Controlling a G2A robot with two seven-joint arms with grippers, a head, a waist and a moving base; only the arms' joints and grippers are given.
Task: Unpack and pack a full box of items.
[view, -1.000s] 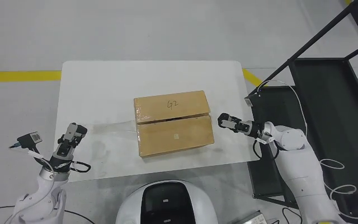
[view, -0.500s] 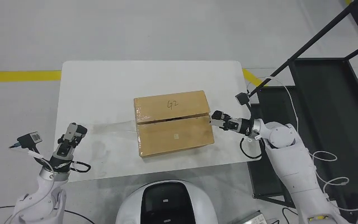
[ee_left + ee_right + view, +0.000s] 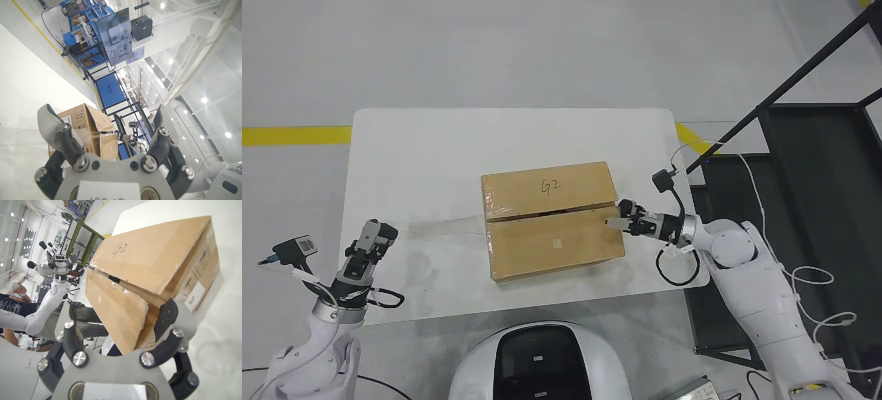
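On table (image 3: 422, 150), one box (image 3: 552, 190), right hand (image 3: 620, 217) spread at its edge, left hand (image 3: 378, 231) spread

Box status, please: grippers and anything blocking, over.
Right gripper open at right end of box, by near flap. Left gripper open at near-left corner of table. Flaps down. Nothing blocking.

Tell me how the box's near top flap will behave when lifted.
The near flap of the brown cardboard box will probably hinge up stiffly: it looks flat and rigid. The seam already gapes, so it should lift freely. The right tool, open at its corner, might crumple the frayed edge.
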